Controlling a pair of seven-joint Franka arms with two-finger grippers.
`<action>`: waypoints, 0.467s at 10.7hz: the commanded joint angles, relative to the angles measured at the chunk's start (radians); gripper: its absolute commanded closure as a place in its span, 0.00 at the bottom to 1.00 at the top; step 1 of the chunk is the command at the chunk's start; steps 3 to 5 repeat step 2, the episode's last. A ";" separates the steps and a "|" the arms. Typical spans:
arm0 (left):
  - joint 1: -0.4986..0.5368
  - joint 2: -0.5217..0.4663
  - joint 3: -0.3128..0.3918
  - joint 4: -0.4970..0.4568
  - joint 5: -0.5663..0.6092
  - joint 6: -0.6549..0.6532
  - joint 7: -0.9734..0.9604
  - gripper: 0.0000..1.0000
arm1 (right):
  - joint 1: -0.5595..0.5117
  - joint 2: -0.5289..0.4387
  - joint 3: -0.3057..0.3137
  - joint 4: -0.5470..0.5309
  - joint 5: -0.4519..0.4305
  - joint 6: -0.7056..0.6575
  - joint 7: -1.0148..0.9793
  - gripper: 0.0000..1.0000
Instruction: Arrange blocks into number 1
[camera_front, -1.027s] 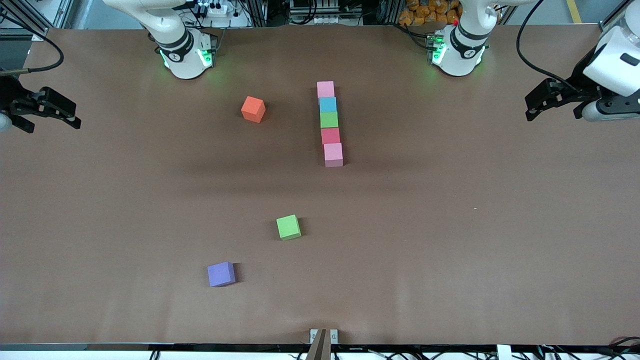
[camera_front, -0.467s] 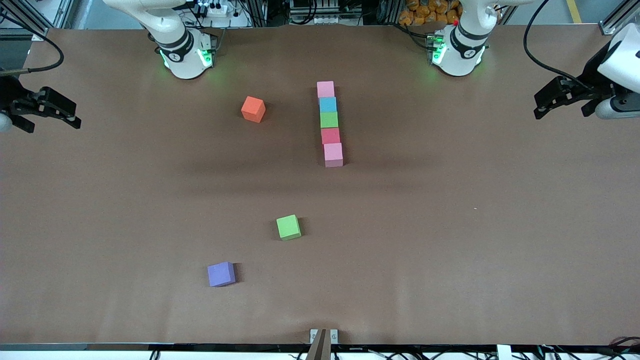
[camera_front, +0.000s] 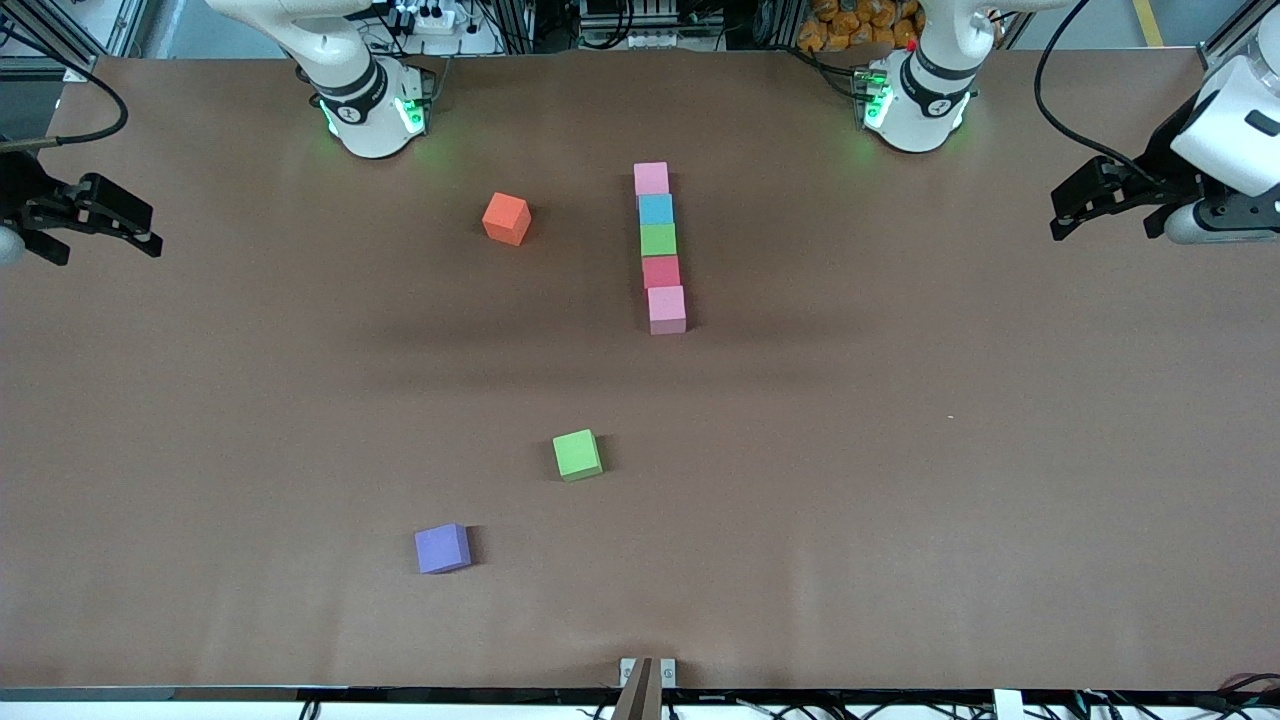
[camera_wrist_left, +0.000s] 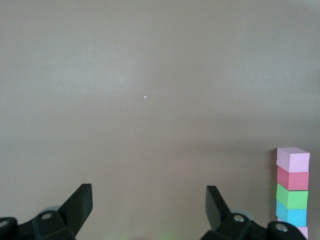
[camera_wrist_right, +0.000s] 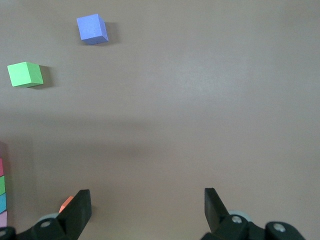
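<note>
Pink-capped, the five-block column (camera_front: 658, 247) stood finished mid-worktop, so only a careless return by the wide-open, empty left gripper (camera_front: 1075, 211) or right gripper (camera_front: 135, 228), parked at the worktop's ends, risked nudging it crooked.

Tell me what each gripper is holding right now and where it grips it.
Nothing is held. The left gripper and the right gripper both hang open and empty at the table's ends, apart from every block.

- Left gripper (camera_front: 1063, 208): raised over the tabletop (camera_front: 900, 450) at the left arm's end, jaws spread wide, nothing between them.
- Right gripper (camera_front: 140, 228): raised at the right arm's end, jaws spread wide, empty.
</note>
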 joint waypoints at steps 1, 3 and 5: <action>-0.009 -0.008 0.008 -0.004 -0.018 -0.007 0.018 0.00 | 0.002 0.007 -0.002 0.019 0.005 -0.017 0.017 0.00; -0.009 -0.007 0.011 -0.004 -0.015 -0.007 0.020 0.00 | 0.002 0.007 -0.002 0.019 0.005 -0.017 0.017 0.00; -0.009 -0.007 0.011 -0.004 -0.015 -0.007 0.020 0.00 | 0.002 0.007 -0.002 0.019 0.005 -0.017 0.017 0.00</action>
